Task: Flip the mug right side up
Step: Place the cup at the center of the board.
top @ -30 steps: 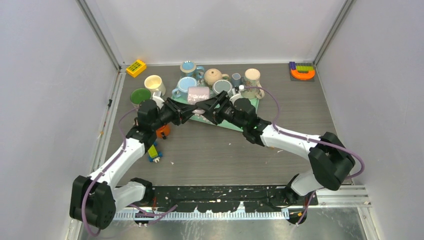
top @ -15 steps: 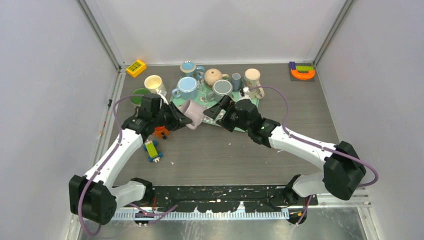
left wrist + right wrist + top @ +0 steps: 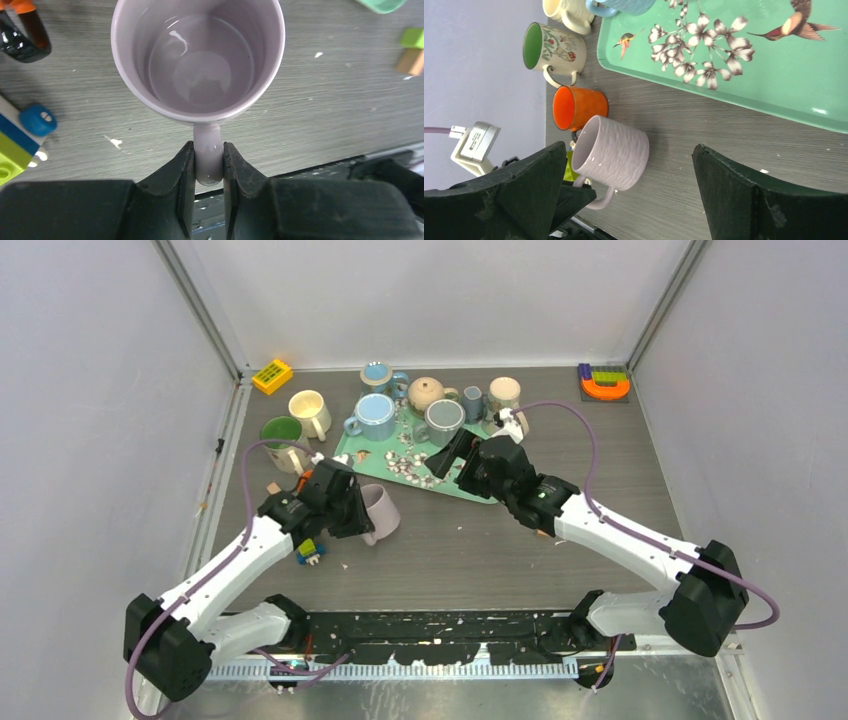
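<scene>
Swung off the tray (image 3: pixel 744 75) toward the table's front edge, the lilac mug (image 3: pixel 378 512) sat mouth-up, slightly tilted, its handle clenched in the left gripper (image 3: pixel 207 151). Its partner, the right gripper (image 3: pixel 452 453), had released, jaws wide. Probably only setting down remained.

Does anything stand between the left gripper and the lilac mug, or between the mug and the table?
Nothing visible does. The left gripper clamps the lilac mug by its handle; the orange mug and toy block stand beside it, apart, on the table.
</scene>
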Motion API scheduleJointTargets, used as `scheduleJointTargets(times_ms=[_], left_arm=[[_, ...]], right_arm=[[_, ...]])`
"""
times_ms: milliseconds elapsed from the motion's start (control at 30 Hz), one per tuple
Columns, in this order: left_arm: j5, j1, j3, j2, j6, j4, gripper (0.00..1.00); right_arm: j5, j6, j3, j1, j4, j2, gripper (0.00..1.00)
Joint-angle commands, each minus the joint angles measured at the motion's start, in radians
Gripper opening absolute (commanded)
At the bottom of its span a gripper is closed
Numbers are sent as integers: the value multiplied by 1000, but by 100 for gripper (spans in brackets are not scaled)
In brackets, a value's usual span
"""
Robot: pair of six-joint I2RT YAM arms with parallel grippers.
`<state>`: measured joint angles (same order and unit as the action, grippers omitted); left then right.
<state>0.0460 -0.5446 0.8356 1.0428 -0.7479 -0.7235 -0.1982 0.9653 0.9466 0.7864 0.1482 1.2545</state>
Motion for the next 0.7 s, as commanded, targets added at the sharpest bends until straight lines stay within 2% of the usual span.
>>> scheduleJointTargets(times_ms=[0,233,367,467,533,667], left_arm=[[-224,-76,-6,-24,24,45,0],[-334,-132,-76,-10,11,79,0],[-345,-137,-112,16,6,101,0],[-358,-138,-128,42,-2,108,4],[-376,-139,-137,55,-13,109,11],[-398,-138,-156,76,-28,122,15]], right_arm=[[-74,-62,46,2,24,-42,100],[-109,-101,55,2,61,-60,100],[-124,-114,52,2,71,-70,100],[-131,-121,55,2,78,-71,100],[-133,-125,56,2,81,-68,100],[-133,-133,64,2,92,-60,100]])
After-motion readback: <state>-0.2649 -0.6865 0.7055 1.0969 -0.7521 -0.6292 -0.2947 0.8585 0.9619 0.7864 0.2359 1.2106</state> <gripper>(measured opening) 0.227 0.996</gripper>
